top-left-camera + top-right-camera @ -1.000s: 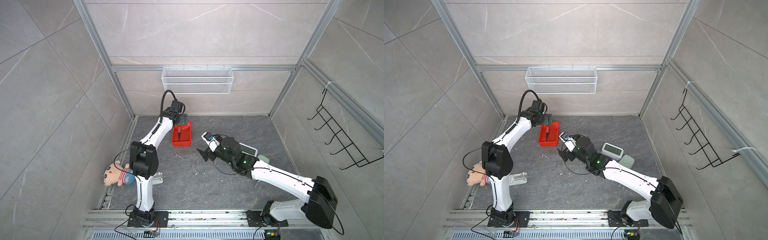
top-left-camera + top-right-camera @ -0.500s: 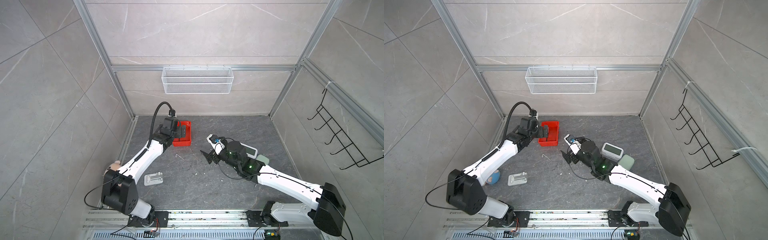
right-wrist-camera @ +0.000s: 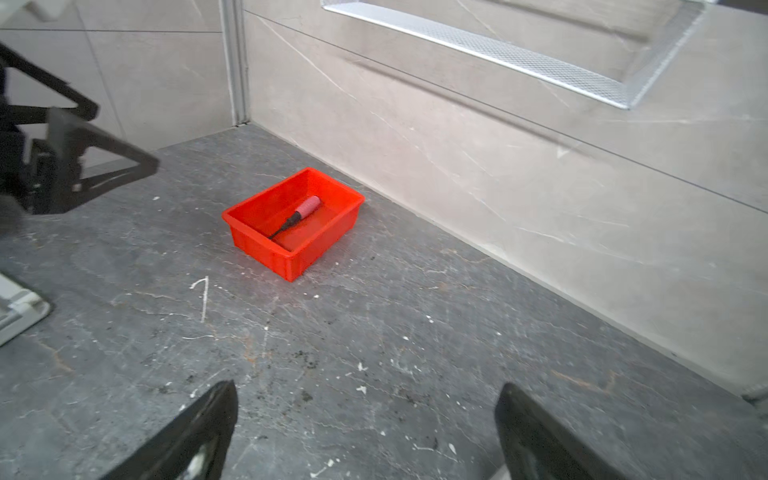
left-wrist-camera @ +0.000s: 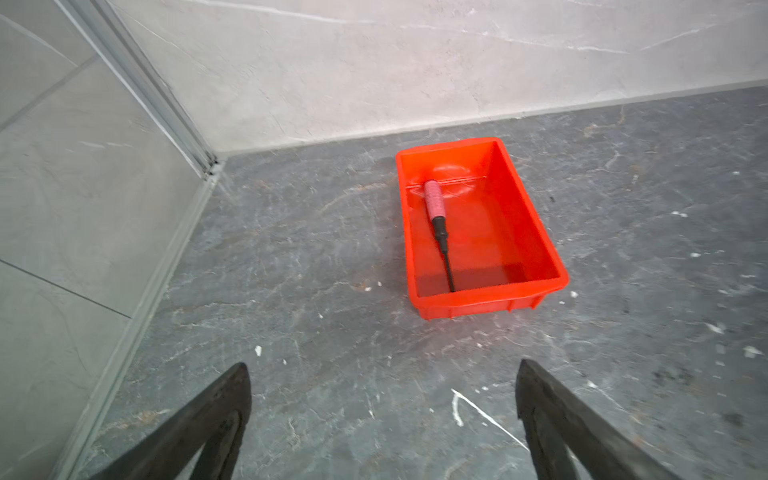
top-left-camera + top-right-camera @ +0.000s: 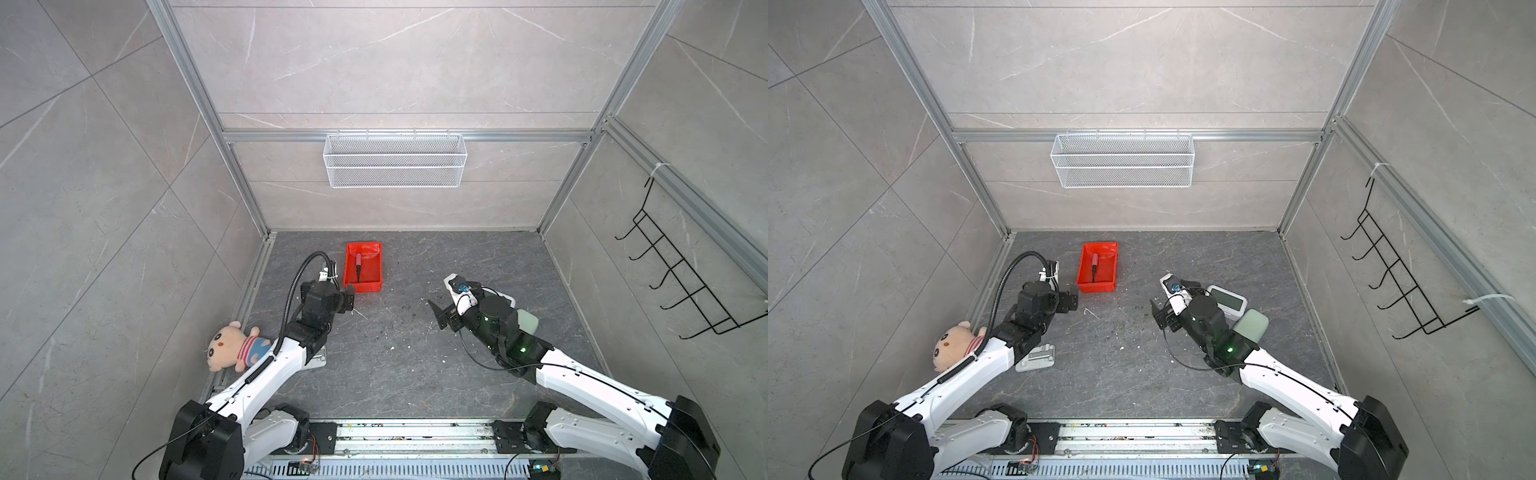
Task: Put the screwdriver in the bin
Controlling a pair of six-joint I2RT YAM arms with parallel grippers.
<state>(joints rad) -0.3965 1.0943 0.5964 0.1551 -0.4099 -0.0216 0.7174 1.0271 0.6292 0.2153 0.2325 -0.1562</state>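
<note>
Pulled back since the earlier frame, the left gripper (image 5: 352,300) hangs spread and empty near the bin (image 5: 368,287) in a top view, nearer than the right gripper (image 5: 437,316). Left wrist view: the screwdriver (image 4: 438,224) lies lengthwise inside the bin, tip toward the left gripper. Right wrist view: right gripper spread, empty.

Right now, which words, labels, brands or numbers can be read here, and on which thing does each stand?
None can be read.
The bin, the screwdriver, the plush toy and the wire basket show no writing.
The small white device has a screen, too small to read.
</note>
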